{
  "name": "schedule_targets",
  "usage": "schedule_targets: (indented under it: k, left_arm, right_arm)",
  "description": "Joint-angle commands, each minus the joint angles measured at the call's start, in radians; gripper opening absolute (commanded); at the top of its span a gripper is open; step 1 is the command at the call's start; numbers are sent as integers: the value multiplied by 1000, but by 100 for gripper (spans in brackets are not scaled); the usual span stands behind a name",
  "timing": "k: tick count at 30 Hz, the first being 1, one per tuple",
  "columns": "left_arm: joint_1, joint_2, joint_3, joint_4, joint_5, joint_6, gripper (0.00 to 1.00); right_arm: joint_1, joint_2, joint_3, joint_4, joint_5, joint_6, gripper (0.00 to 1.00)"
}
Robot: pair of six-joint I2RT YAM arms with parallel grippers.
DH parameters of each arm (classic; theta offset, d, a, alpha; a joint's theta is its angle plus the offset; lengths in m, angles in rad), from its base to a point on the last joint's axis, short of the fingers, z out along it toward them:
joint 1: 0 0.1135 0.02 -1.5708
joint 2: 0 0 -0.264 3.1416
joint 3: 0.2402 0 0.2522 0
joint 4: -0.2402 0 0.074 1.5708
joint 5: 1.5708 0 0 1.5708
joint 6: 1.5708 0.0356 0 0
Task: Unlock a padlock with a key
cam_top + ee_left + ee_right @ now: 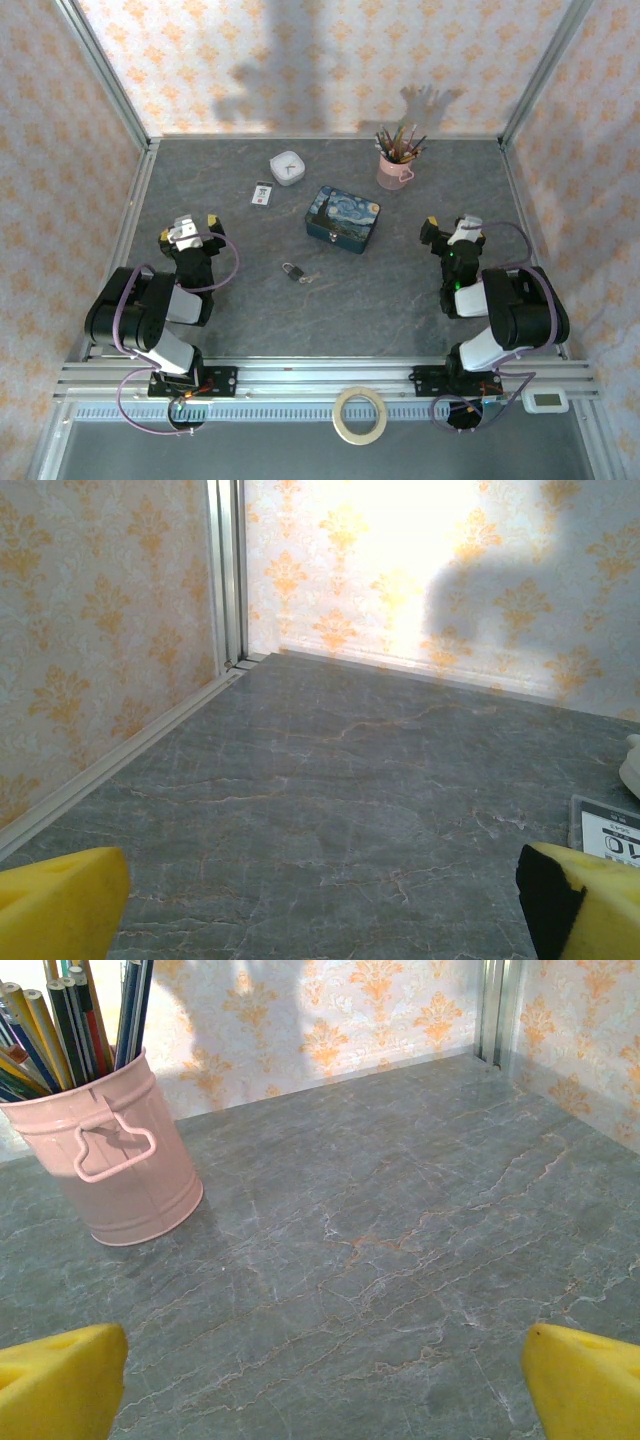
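Padlock (291,270) lies flat on the bench (240,310), near the middle and slightly toward the near edge, in the open ground between the two arms. Its long axis appears to run diagonally, with the shackle loop toward the far left and the body toward the near right; finer detail is too small to confirm. The key (312,279) lies just beside it on the near-right side, and whether the two touch cannot be told.

Bench surface: dark grey, stone-patterned with pale veins. Enclosure: cream wallpaper with an orange floral motif on three sides, aluminium posts at the corners, soft shadows on the back wall.

Other items: a blue painted box (343,218) behind the padlock, a pink cup of pencils (395,165) at the far right, a white round object (288,167) and a small card (262,193) at the far centre.

Left pincer (188,225) hangs spread, holding nothing, well apart from the padlock. Right pincer (450,222) is likewise spread and empty, facing the pink cup.
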Motion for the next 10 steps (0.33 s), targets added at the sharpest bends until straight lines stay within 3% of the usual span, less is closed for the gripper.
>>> schedule_targets:
  k: [1, 10]
  left_arm:
    - [2, 1, 8, 33, 18, 2, 99]
    - [3, 1, 15, 29, 28, 4, 99]
  right_arm:
    - [-4, -12, 11, 39, 16, -7, 100]
    - [0, -11, 13, 34, 5, -14, 100]
